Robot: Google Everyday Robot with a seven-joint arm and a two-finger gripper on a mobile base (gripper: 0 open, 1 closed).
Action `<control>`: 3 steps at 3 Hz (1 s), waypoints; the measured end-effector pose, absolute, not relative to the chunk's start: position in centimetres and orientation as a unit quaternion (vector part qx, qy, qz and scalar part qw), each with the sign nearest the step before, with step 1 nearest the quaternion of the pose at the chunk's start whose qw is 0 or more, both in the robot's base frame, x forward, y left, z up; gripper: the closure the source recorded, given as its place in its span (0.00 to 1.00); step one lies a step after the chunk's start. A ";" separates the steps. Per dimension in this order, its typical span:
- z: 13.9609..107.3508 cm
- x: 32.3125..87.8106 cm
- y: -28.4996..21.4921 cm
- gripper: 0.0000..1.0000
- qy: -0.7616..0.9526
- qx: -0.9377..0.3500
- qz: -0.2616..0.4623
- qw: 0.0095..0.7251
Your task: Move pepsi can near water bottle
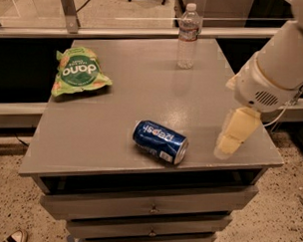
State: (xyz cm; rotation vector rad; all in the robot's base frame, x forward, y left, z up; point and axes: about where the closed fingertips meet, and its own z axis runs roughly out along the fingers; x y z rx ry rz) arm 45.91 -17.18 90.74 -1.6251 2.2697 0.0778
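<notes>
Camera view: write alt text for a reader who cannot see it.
A pepsi can lies on its side near the front of a grey table, apart from the upright water bottle at the back. The gripper hangs right of the can, not touching; a green bag lies back left.

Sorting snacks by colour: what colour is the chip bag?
The chip bag is green with white lettering, camera view; gripper hovers at the right edge of the table.

Blurred end effector (231,137) right of pepsi can (160,141)
</notes>
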 end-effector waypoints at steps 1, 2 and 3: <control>88.1 46.2 -14.7 0.00 0.809 -0.560 0.061 0.168; 86.0 46.2 -12.3 0.00 0.817 -0.545 0.089 0.167; 84.4 46.1 -10.1 0.00 0.825 -0.530 0.109 0.166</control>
